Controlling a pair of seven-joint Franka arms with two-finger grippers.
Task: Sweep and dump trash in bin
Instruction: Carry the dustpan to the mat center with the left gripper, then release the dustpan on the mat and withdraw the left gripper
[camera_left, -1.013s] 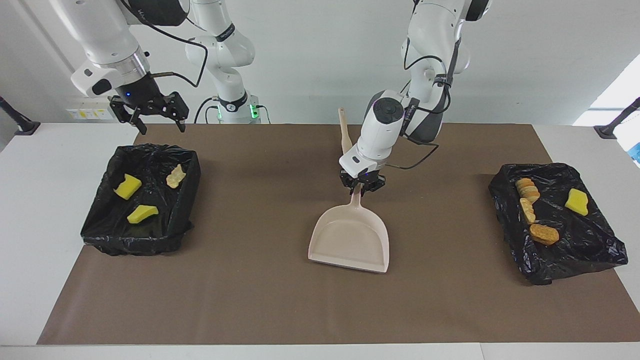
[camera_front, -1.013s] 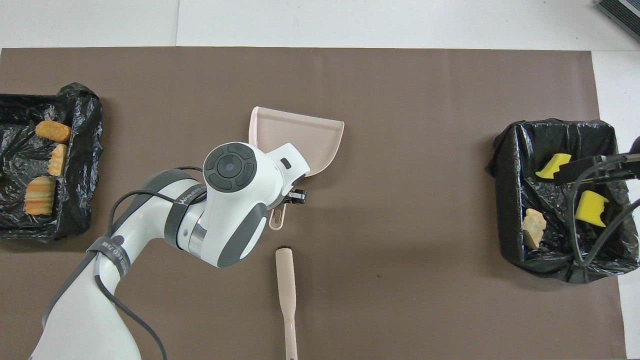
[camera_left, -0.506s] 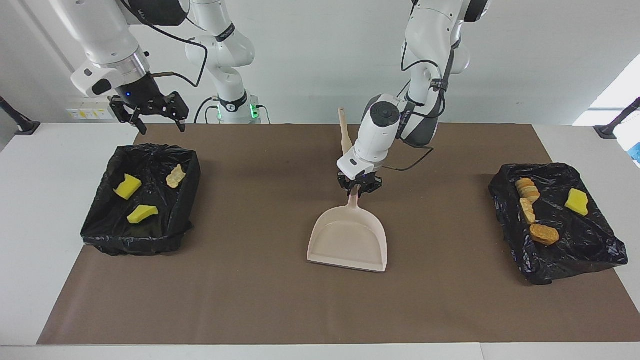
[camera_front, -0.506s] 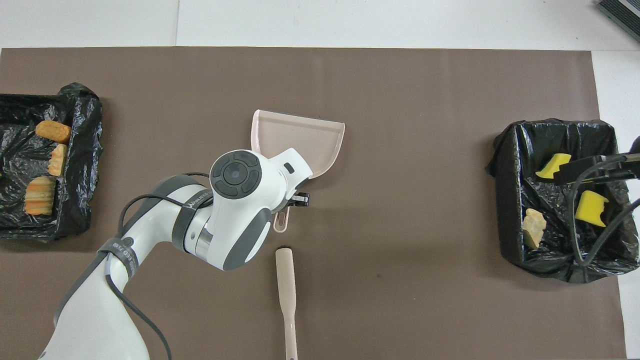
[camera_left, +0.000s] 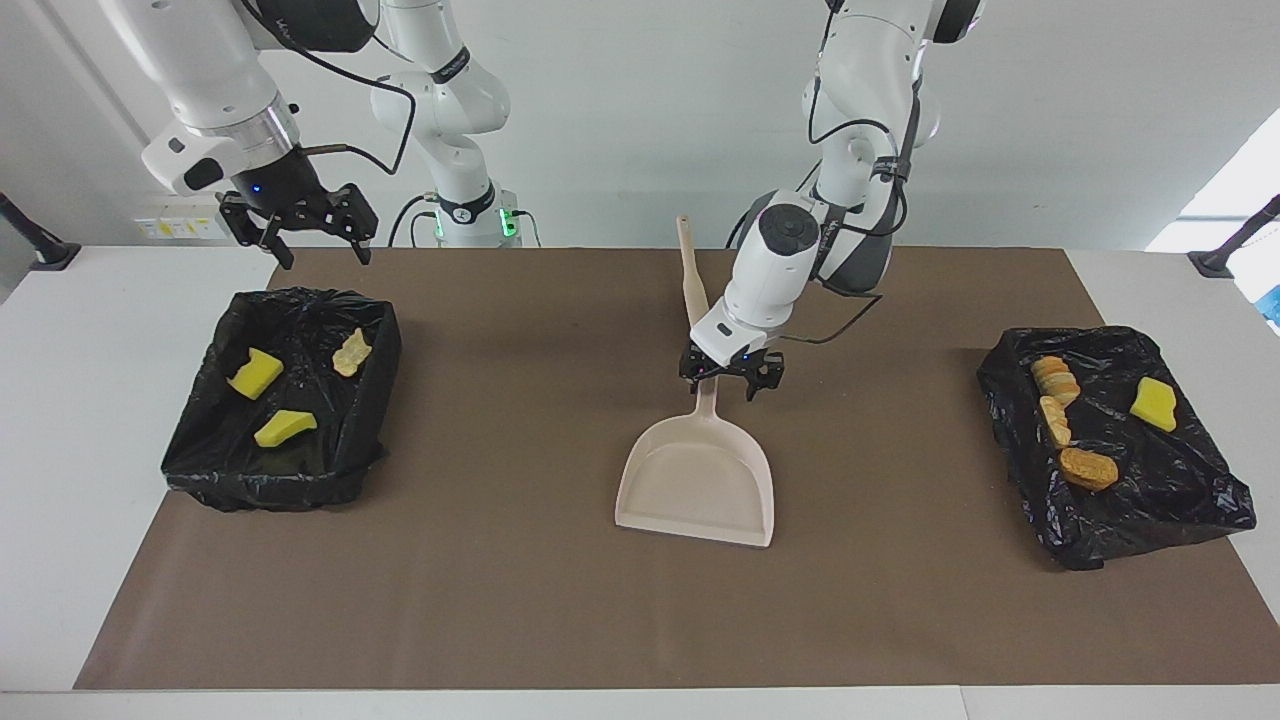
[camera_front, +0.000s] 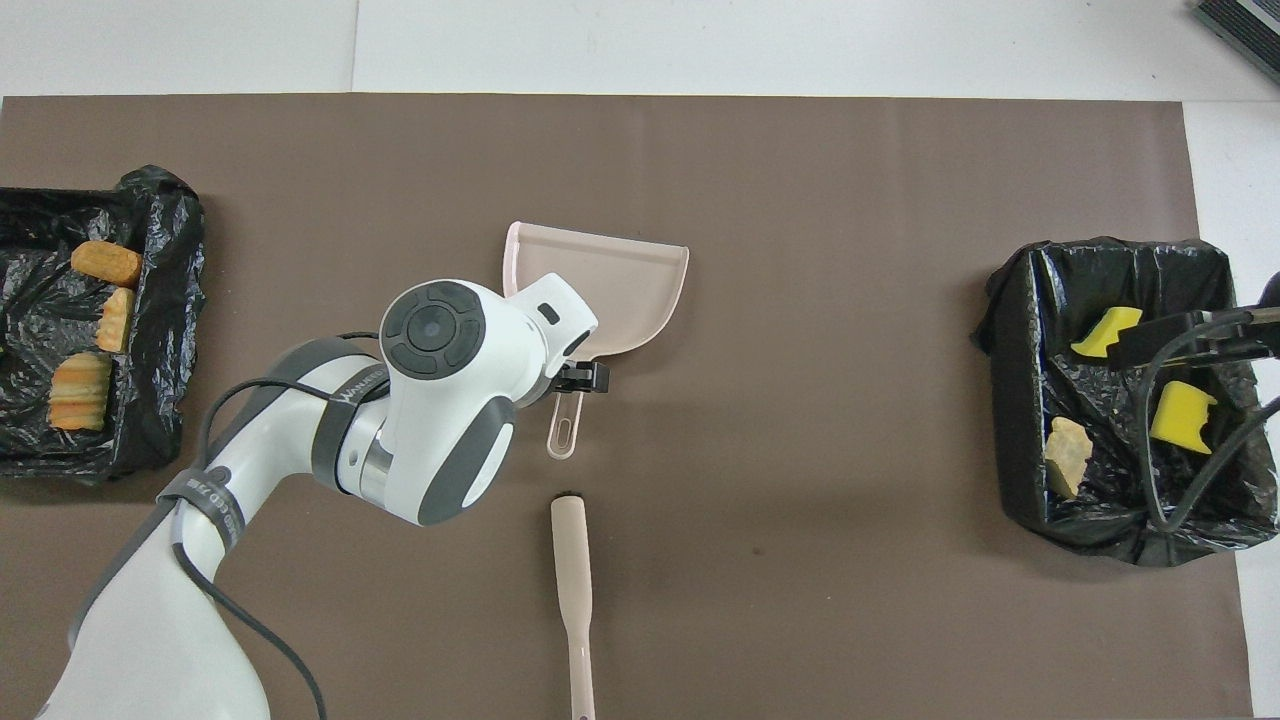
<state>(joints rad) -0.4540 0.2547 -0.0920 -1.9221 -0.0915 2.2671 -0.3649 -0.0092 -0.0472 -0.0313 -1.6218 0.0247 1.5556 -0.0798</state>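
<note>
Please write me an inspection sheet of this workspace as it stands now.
Surface: brown mat on a white table.
Job's things: pink dustpan flat mid-mat, pan empty; brush lies nearer the robots. All trash sits in two bag-lined bins: bin at the right arm's end holds three bits, bin at the left arm's end holds four.
Clutter: nothing seen.
Grippers: left end effector open over the dustpan handle; right end effector open, waiting above its bin.
Cables: black cables run along both arms.
Surroundings: white wall, stands at the table's ends.
</note>
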